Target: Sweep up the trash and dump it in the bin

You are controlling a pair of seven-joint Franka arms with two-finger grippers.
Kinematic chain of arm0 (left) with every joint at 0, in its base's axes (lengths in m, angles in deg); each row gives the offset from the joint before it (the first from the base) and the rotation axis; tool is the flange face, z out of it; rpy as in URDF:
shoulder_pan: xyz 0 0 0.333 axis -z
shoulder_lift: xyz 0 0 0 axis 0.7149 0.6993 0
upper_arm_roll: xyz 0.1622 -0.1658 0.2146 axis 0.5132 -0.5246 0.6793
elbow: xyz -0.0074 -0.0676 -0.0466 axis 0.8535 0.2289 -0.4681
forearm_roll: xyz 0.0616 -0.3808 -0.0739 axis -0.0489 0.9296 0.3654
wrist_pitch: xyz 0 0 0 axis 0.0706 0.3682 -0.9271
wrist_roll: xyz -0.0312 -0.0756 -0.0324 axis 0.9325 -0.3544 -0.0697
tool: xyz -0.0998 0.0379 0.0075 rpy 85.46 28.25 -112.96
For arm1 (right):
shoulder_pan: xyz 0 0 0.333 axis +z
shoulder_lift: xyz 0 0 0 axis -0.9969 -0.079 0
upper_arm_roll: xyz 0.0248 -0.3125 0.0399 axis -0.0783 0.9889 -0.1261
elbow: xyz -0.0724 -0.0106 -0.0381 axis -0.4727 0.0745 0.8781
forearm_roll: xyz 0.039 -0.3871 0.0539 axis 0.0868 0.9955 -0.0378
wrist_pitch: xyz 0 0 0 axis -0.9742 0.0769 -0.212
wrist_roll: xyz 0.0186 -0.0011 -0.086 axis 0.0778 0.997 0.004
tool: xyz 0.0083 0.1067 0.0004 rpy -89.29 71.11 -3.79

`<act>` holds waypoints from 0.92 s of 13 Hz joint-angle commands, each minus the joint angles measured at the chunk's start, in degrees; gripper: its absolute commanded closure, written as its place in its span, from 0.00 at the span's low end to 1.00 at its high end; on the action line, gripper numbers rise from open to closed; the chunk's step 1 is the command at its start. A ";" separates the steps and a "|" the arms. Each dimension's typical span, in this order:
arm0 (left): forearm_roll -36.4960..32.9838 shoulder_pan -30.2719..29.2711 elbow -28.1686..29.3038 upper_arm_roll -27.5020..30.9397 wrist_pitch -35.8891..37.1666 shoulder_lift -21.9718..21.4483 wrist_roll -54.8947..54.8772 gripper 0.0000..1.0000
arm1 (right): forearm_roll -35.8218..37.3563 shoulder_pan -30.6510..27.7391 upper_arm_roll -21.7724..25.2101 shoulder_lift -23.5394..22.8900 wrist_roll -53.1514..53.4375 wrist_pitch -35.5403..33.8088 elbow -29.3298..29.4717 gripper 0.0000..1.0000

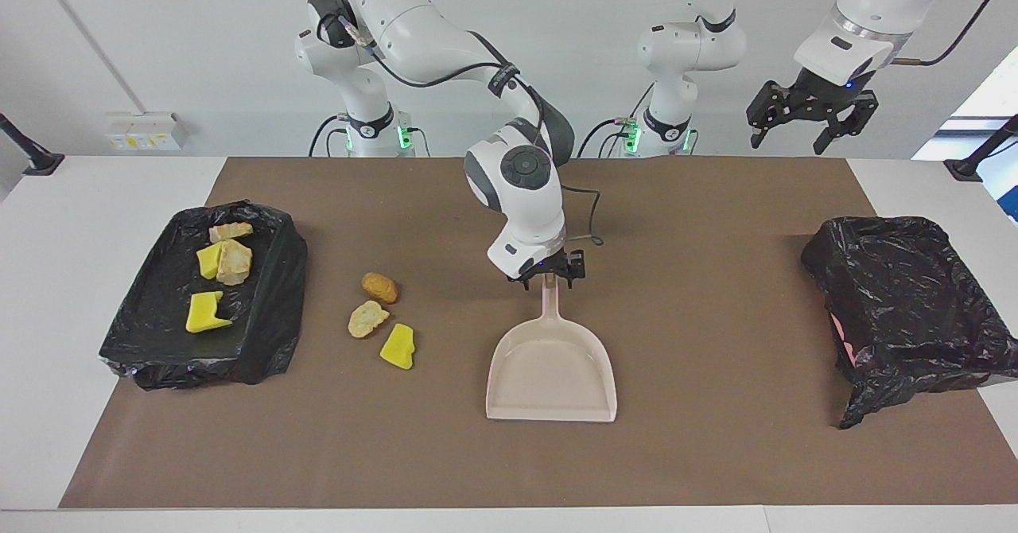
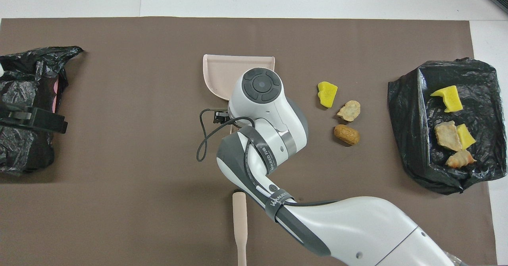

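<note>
the beige dustpan (image 1: 552, 370) lies flat mid-mat, and the right gripper (image 1: 549, 272) sits at its handle end with fingers spread. three trash scraps (image 1: 382, 320) lie on the mat beside the dustpan, toward the right arm's end; four more sit in the black-lined bin (image 1: 262, 334) just past them. the left gripper (image 1: 810, 118) waits spread above the other black bag (image 1: 907, 294)

Wall (image 1: 199, 40): we see plain white, evenly lit.
Counter (image 1: 79, 223): we see a white top under a broad brown mat (image 1: 716, 453).
Socket plate (image 1: 147, 130): we see it low on the wall.
Window (image 1: 986, 103): we see bright daylight at the edge.
</note>
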 commanded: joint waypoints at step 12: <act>-0.64 9.53 3.79 0.11 -19.07 6.90 5.85 0.00 | -11.59 5.22 -0.45 40.30 1.80 -15.88 -37.55 0.00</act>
